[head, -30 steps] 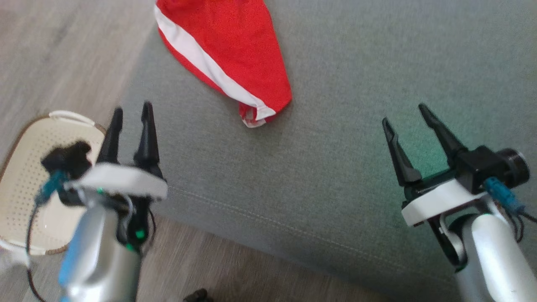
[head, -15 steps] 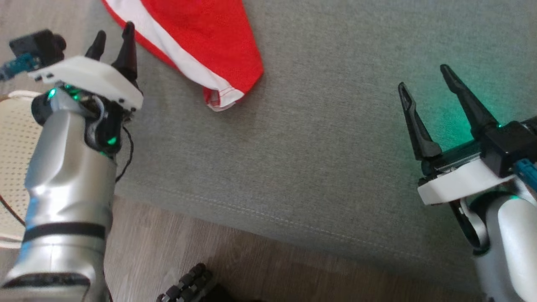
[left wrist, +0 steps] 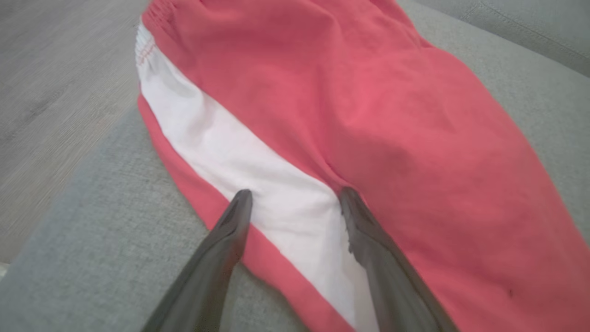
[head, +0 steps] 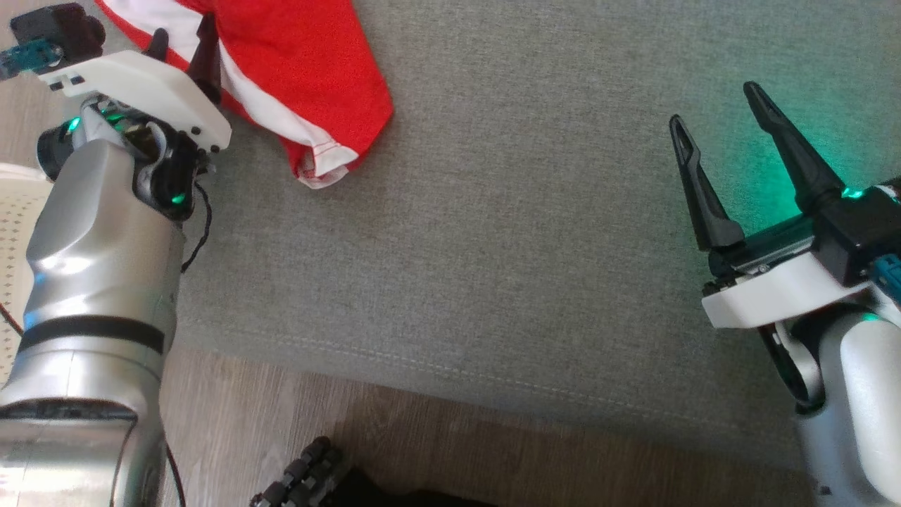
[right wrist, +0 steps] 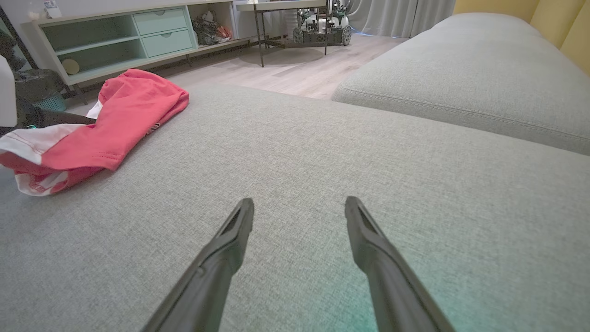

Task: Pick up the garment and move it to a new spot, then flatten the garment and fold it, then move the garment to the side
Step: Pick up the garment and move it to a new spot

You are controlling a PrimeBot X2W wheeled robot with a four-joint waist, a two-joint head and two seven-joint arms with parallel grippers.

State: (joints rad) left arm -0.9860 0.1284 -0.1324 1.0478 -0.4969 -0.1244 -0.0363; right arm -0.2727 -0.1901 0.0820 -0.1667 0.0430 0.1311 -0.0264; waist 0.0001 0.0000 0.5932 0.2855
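The garment (head: 295,63) is red with a white side stripe and lies crumpled on the grey sofa cushion (head: 493,232) at the upper left of the head view. My left gripper (head: 181,39) is open, its fingertips over the garment's white stripe. In the left wrist view the left gripper (left wrist: 295,200) straddles the white stripe of the garment (left wrist: 392,120), with nothing pinched. My right gripper (head: 714,109) stands open over bare cushion at the right, far from the garment. The right wrist view shows the right gripper (right wrist: 298,207) open and the garment (right wrist: 110,124) at far left.
A cream perforated basket (head: 10,232) sits on the wooden floor (head: 422,451) left of the sofa. A second sofa cushion (right wrist: 461,69) lies beyond. A pale green cabinet (right wrist: 120,37) and a wheeled machine (right wrist: 322,27) stand across the room.
The head camera has shifted, so the garment slides left in view. My left arm has reached forward from beside the basket until its open fingers are over the garment's stripe. The right gripper stays open.
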